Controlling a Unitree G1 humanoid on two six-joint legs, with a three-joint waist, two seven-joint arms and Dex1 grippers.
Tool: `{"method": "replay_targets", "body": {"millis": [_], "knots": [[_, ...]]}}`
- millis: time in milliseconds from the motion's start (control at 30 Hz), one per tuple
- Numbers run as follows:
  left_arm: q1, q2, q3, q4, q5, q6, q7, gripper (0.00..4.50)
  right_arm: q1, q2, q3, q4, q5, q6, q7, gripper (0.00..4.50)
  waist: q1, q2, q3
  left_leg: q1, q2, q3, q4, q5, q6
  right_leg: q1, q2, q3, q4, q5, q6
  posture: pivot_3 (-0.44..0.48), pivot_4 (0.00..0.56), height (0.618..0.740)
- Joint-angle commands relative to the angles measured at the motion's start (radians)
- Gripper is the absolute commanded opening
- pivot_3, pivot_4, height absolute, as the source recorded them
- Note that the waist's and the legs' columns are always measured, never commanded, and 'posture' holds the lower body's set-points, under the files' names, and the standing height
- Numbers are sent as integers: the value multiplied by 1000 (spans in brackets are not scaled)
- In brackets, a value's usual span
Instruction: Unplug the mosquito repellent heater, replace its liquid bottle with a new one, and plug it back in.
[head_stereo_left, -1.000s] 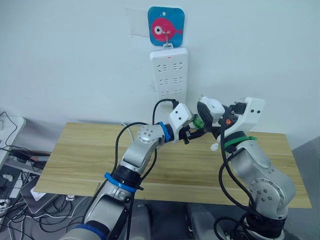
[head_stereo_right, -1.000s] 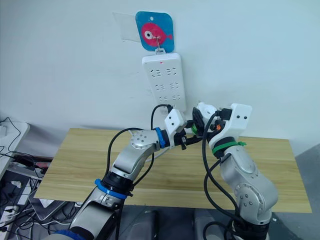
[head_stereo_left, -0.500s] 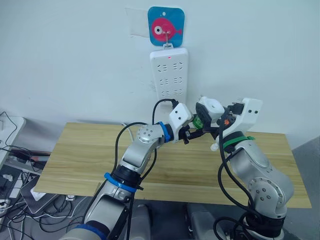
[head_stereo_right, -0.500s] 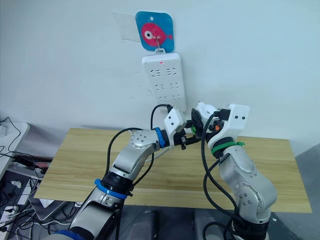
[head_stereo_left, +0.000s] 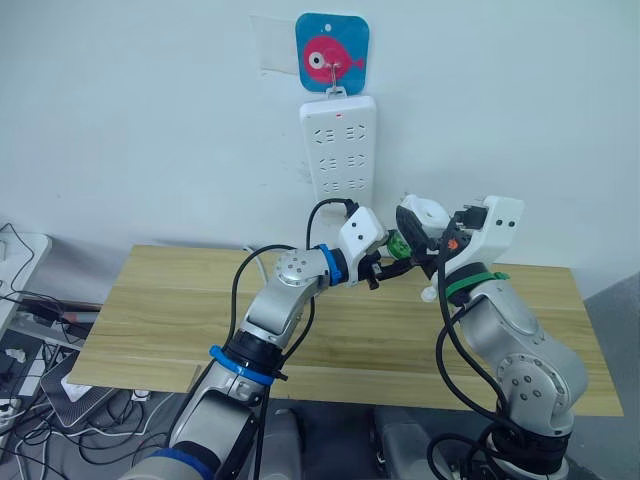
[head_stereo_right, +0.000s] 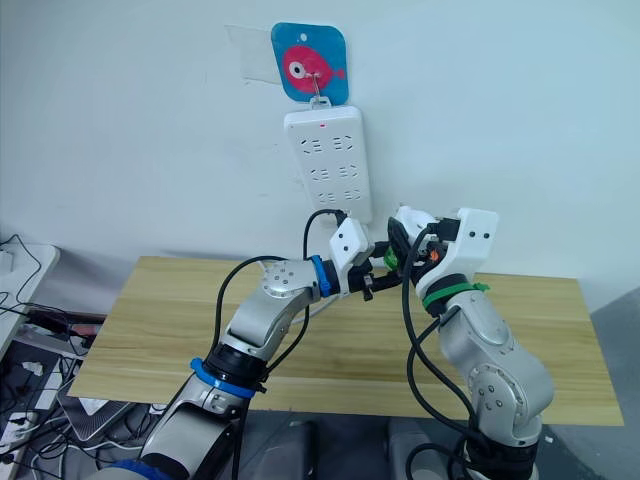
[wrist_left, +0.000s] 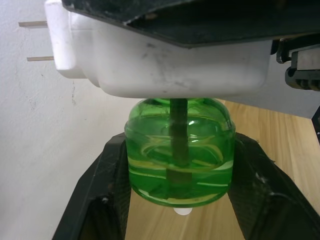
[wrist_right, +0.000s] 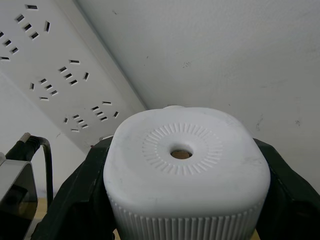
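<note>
Left gripper (wrist_left: 178, 200) clasps liquid bottle (wrist_left: 179, 150) under mosquito repellent heater (wrist_right: 186, 170).

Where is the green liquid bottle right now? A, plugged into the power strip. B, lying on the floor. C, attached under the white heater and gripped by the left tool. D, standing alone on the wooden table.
C: in the left wrist view the liquid bottle sits under the mosquito repellent heater, with the left tool closed on its sides.

The power strip (head_stereo_left: 339, 147) hangs unblocked above both tools, its sockets all free.
</note>
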Motion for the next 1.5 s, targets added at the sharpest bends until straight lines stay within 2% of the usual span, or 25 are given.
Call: {"method": "replay_targets", "body": {"millis": [33, 100, 133, 200, 300, 400, 500, 567, 700, 1067, 1200, 1300, 1500], "knots": [[0, 26, 44, -33, -50, -17, -42, 3780, -9, -26, 15, -25, -9, -40, 34, 2998, 0, 0, 0, 0, 0, 0, 0, 0, 0, 0, 0, 0, 0, 0, 0, -33, 205, 740], [4, 61, 75, -27, -78, -23, -77, 4392, -5, -42, 19, -26, -17, -51, 44, 2998, -2, 0, 0, 0, 0, 0, 0, 0, 0, 0, 0, 0, 0, 0, 0, -28, 203, 740], [7, 81, 95, -20, -99, -28, -104, 4500, -5, -51, 23, -25, -21, -57, 50, 2998, -3, 0, 0, 0, 0, 0, 0, 0, 0, 0, 0, 0, 0, 0, 0, -25, 203, 740], [13, 117, 141, -7, -149, -26, -151, 4500, -3, -63, 28, -25, -28, -67, 59, 2998, -3, 0, 0, 1, 1, 0, 0, 0, 0, 0, 1, 0, 1, 0, 0, -25, 203, 740], [45, 221, 225, -20, -251, -1, -283, 4500, 1, -87, 44, -32, -40, -81, 81, 2998, -5, 0, 0, 1, 1, 0, -1, 0, 0, 0, 1, 0, 1, 0, 0, -25, 203, 740], [32, 339, 326, -35, -348, 86, -349, 4500, 6, -100, 62, -40, -50, -89, 97, 2998, -5, 0, 0, 1, 1, 0, -1, 0, 0, 0, 1, 0, 0, 0, 0, -14, 196, 740], [-15, 390, 366, 3, -378, 124, -359, 4500, 9, -112, 72, -43, -53, -93, 107, 2998, 2, 0, 0, 1, 1, -1, 0, 0, -1, 0, 0, -2, 1, 0, 0, -6, 194, 740], [-84, 421, 378, 102, -349, 90, -384, 4500, 10, -121, 84, -46, -59, -95, 113, 2998, 11, -1, 0, 1, 0, -1, 0, 0, -1, 0, 0, -2, 0, 0, 0, 4, 190, 740], [-202, 421, 361, 285, -297, 6, -436, 4500, 6, -123, 95, -41, -61, -96, 124, 2998, 14, -1, 0, 0, -1, -1, 0, 0, -1, 0, -1, -2, -1, 0, 0, 9, 188, 740], [-499, 302, 304, 816, -145, -285, -599, 4500, -24, -120, 109, -35, -57, -79, 139, 2998, 9, -1, -1, -1, -1, -1, 1, 1, 0, -1, 0, -4, 1, 0, 0, -13, 186, 740], [-559, 277, 308, 927, -117, -315, -649, 4500, -35, -118, 114, -32, -56, -74, 140, 2998, 2, -1, -1, -2, -1, -1, 0, 0, 0, -1, 0, -4, 1, 0, 0, -19, 187, 740], [-587, 262, 321, 966, -116, -303, -675, 3914, -40, -114, 119, -35, -57, -70, 137, 2998, 1, -1, -1, -2, 0, -2, 0, 1, 0, -2, 0, -4, 1, 0, 0, -27, 188, 740], [-607, 265, 347, 994, -110, -275, -675, 2035, -44, -110, 141, -49, -61, -59, 133, 2998, 1, -1, -1, -2, 0, -2, 1, 1, 0, -2, 0, -4, 2, 0, 0, -32, 194, 740]]}}
